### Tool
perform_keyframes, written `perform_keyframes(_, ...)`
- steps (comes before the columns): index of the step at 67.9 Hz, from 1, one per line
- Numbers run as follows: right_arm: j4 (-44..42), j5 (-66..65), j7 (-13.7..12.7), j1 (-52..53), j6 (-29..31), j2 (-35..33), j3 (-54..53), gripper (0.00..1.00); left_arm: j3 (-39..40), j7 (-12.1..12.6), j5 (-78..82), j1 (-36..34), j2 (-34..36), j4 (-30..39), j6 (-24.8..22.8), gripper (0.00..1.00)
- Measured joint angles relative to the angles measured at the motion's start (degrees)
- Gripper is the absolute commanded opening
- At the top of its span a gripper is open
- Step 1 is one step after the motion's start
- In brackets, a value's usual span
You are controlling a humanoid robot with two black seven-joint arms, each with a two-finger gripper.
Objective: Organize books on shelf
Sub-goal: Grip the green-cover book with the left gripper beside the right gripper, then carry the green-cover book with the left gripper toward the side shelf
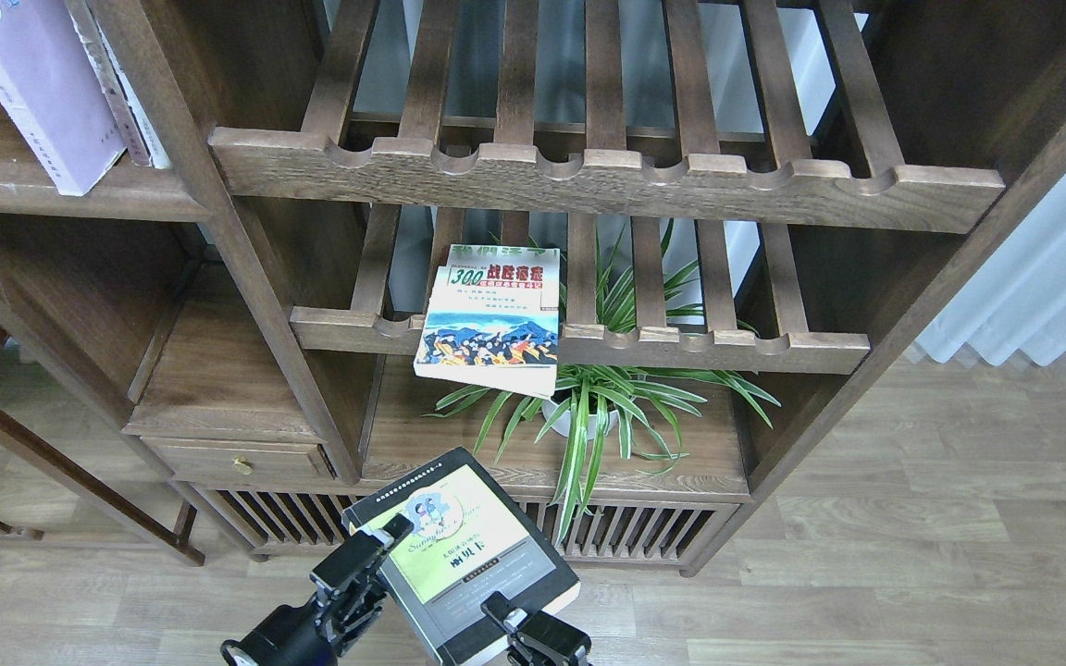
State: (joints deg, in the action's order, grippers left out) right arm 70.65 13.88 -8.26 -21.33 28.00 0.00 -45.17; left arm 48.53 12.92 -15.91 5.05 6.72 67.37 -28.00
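Note:
The thick yellow-and-grey book (464,555) with a black border is held flat and low in front of the cabinet. My right gripper (507,618) is shut on its near edge. My left gripper (378,548) is open at the book's left edge, with one finger lying over the cover. The "300" book (491,319) lies flat on the lower slatted rack and overhangs its front rail. The pale lavender book (29,83) leans upright on the flat dark wood shelf (80,196) at the top left.
An upper slatted rack (607,180) and a lower slatted rack (727,350) fill the middle bay. A potted spider plant (607,398) stands under the lower rack. A drawer with a brass knob (239,460) is at the lower left. A white curtain (1051,277) hangs at the right.

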Motion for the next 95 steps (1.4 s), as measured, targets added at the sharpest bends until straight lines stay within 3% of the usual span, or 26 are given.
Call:
perform_keyframes(8, 0.0, 0.0, 0.0, 0.0, 0.0, -0.1, 0.0, 0.08, -0.8, 0.1, -0.1, -0.1, -0.1, 0.0, 0.0, 0.12)
perform_keyframes(16, 0.0, 0.0, 0.0, 0.0, 0.0, -0.1, 0.0, 0.12, -0.9, 0.0, -0.2, -0.1, -0.1, 0.0, 0.0, 0.10)
perform_keyframes(25, 0.0, 0.1, 0.0, -0.1, 0.0, -0.1, -0.1, 0.29, -0.9, -0.1, -0.2, -0.2, -0.2, 0.0, 0.0, 0.10)
perform_keyframes(28, 0.0, 0.1, 0.0, -0.1, 0.0, -0.2, -0.1, 0.42, -0.7, -0.2, -0.2, -0.2, -0.2, 0.0, 0.0, 0.10)
perform_keyframes(29, 0.0, 0.1, 0.0, -0.1, 0.0, -0.2, 0.0, 0.65, -0.5, -0.3, -0.2, -0.2, -0.1, 0.2, 0.0, 0.10)
perform_keyframes(33, 0.0, 0.0, 0.0, -0.1, 0.0, -0.3, 0.1, 0.81, 0.0, -0.7, -0.2, -0.2, 0.2, 0.3, 0.0, 0.10)
perform_keyframes(34, 0.0, -0.2, 0.0, -0.1, 0.0, -0.3, 0.3, 0.90, 0.2, -0.8, -0.2, -0.1, 0.4, 0.3, 0.0, 0.10)
perform_keyframes(36, 0.0, -0.8, 0.0, -0.1, 0.0, -0.3, 0.5, 0.99, 0.6, -1.0, -0.2, -0.1, 0.7, 0.5, 0.0, 0.10)
perform_keyframes(56, 0.0, -3.8, 0.2, 0.4, 0.0, -0.2, 0.0, 1.00, 6.7, -1.0, 0.2, 1.1, 6.3, 2.7, 0.0, 0.10)
perform_keyframes(66, -0.4, -3.9, 0.2, 0.6, 0.0, -0.1, -0.2, 1.00, 11.1, -0.9, 0.5, 4.7, 16.1, 8.6, 0.0, 0.10)
perform_keyframes(79, -1.9, -4.2, 0.1, 0.7, 0.0, 0.0, 0.0, 1.00, 25.1, -1.0, 0.4, 10.7, 26.3, 14.6, 0.0, 0.17)
perform_keyframes(95, -2.0, -4.4, 0.0, 0.8, 0.0, 0.0, 0.3, 1.00, 41.6, -0.4, 0.3, 12.3, 30.3, 19.9, 0.0, 0.07)
